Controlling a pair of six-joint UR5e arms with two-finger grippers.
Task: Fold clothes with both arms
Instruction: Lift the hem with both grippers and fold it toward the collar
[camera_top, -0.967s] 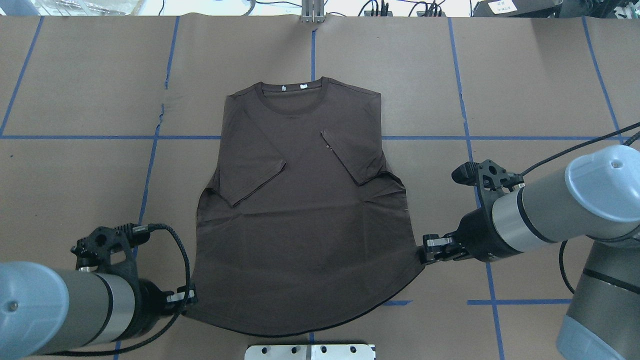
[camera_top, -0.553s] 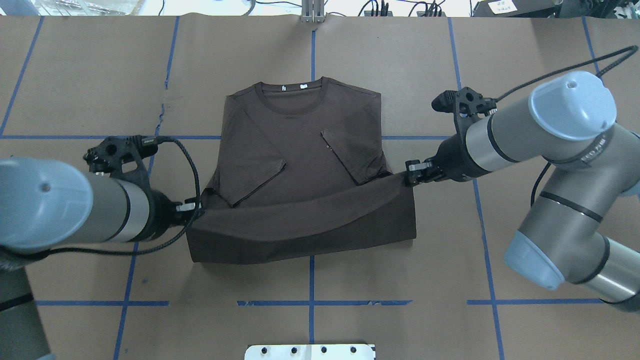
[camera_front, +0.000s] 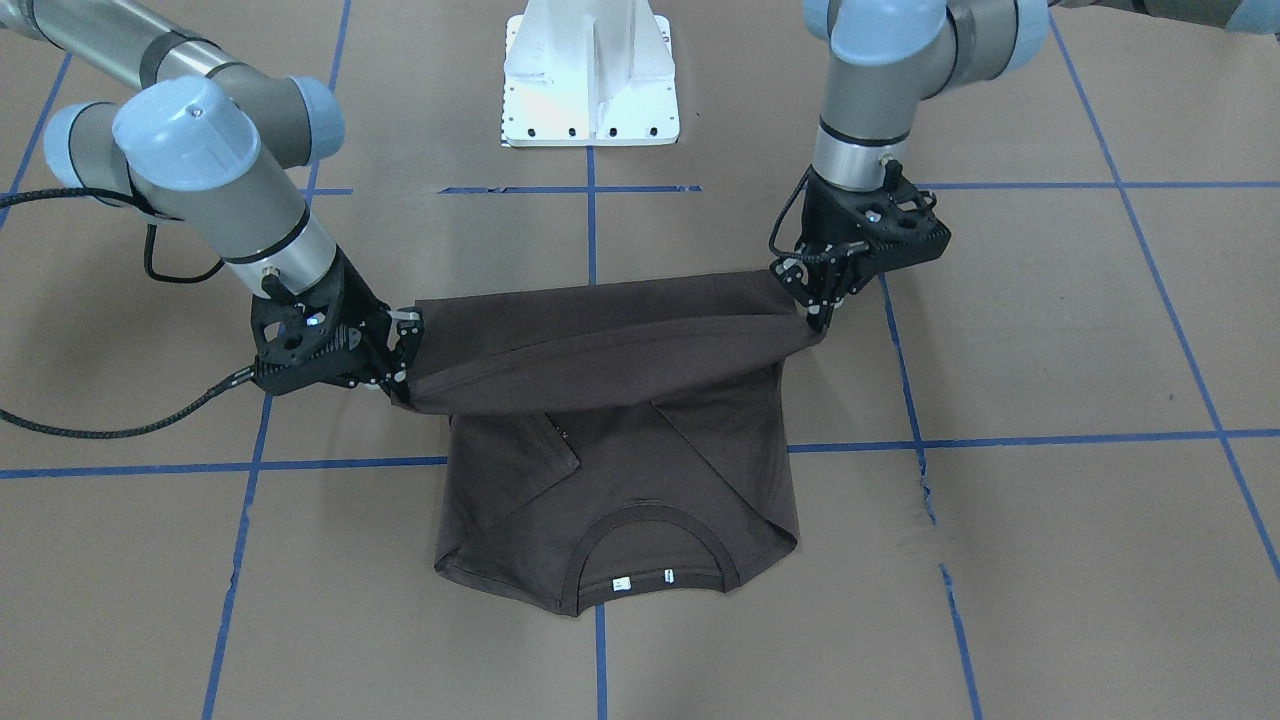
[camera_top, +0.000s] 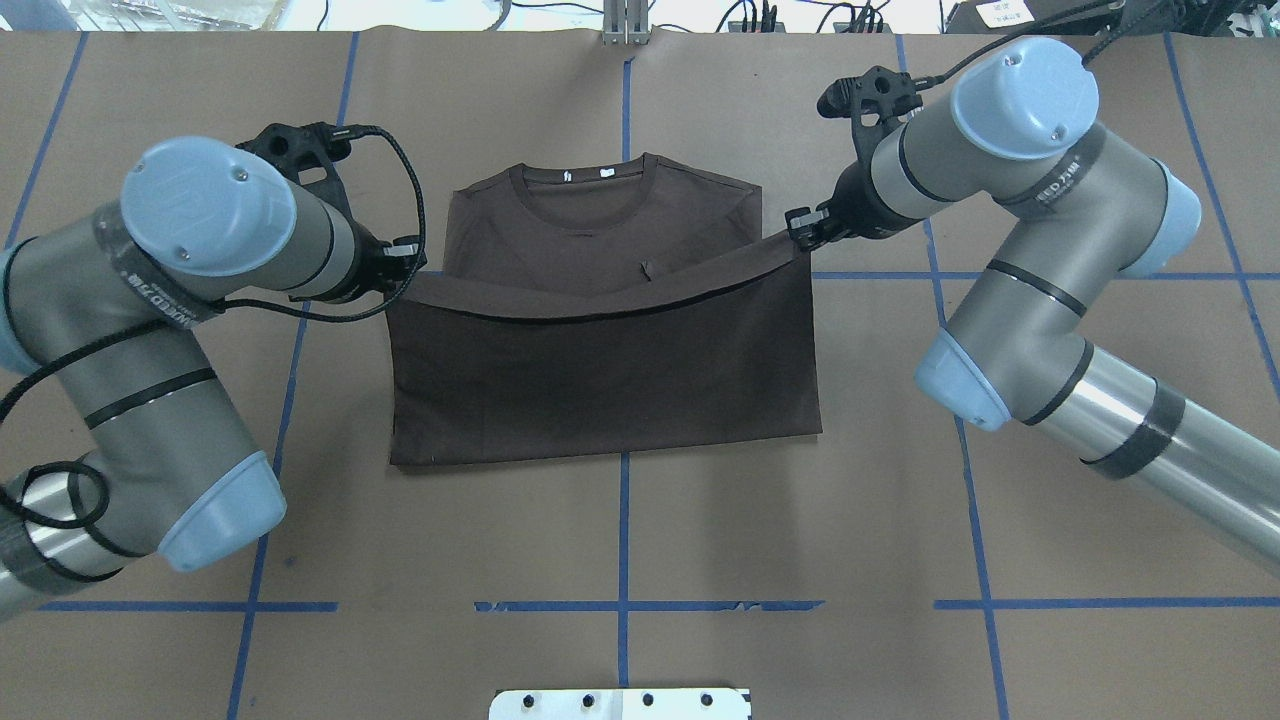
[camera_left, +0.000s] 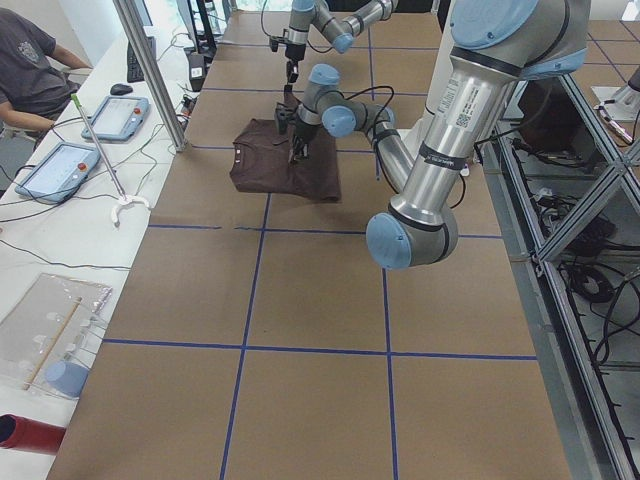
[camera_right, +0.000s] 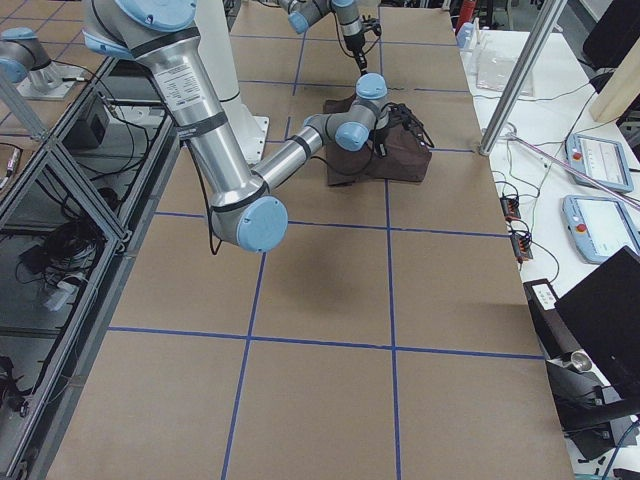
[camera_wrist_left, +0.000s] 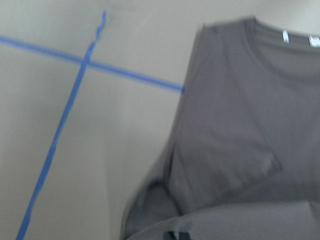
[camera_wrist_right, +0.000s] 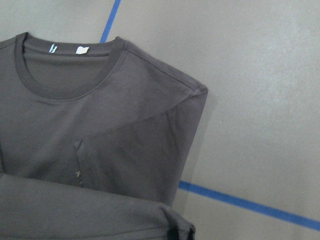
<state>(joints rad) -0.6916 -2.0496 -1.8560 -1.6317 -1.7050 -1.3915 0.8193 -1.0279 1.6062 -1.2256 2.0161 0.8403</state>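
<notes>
Left end effector (camera_top: 408, 262): clamped on one hem corner of the T-shirt (camera_top: 600, 370), at its 10 o'clock.
Right end effector (camera_top: 800, 232): pinching the other hem corner, at 2 o'clock.
T-shirt: mid-surface (camera_top: 700, 520), lower half doubled over the chest, collar at 12 o'clock.

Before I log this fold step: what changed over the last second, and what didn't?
The left gripper and right gripper carried the hem of the T-shirt toward the collar, doubling the lower half over the upper. Both stayed shut on the hem corners; the collar end lay unmoved.
</notes>
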